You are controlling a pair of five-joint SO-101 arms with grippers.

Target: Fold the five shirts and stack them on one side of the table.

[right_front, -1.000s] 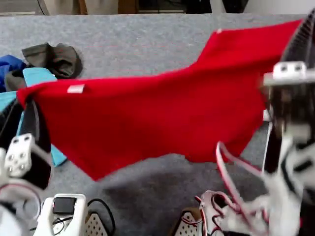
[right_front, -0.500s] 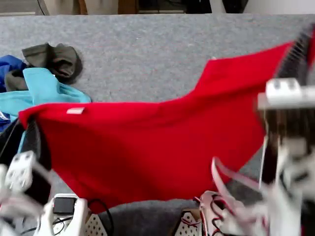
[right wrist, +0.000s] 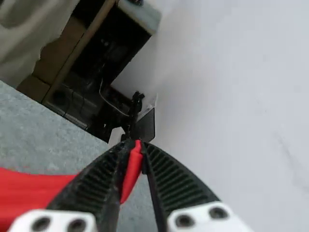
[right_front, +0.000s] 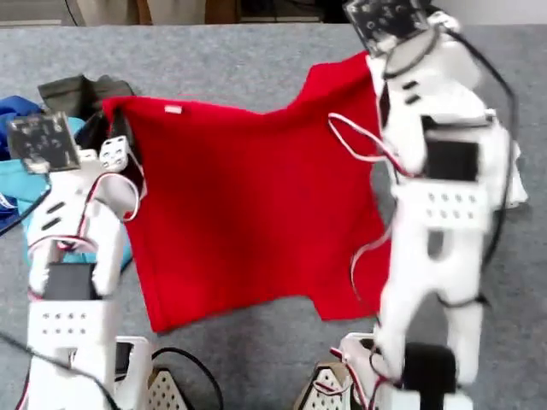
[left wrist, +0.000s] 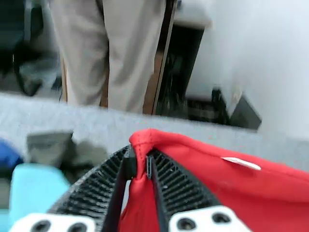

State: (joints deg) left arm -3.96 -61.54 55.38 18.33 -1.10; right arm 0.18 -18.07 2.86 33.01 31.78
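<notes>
A red shirt (right_front: pixel 248 205) hangs spread between the two arms, its lower hem over the grey table (right_front: pixel 239 60). My left gripper (right_front: pixel 115 124) is shut on its far left corner, next to a white label (right_front: pixel 173 109). The left wrist view shows the black fingers (left wrist: pixel 166 181) of the left gripper (left wrist: pixel 139 153) pinching a red fold of the shirt (left wrist: pixel 222 193). My right gripper (right_front: pixel 374 68) is shut on the far right corner. In the right wrist view the right gripper (right wrist: pixel 136 146) clamps a strip of the red shirt (right wrist: pixel 38 186).
A pile of shirts lies at the table's left edge: an olive one (right_front: pixel 85 92), a blue one (right_front: pixel 17 115) and a cyan one (right_front: pixel 13 184), partly behind the left arm. Both arm bases (right_front: pixel 111 376) and their cables stand at the near edge.
Both arms have swung closer together and lower, carrying the red shirt with them. The shirt now hangs farther back and less spread over the table.
</notes>
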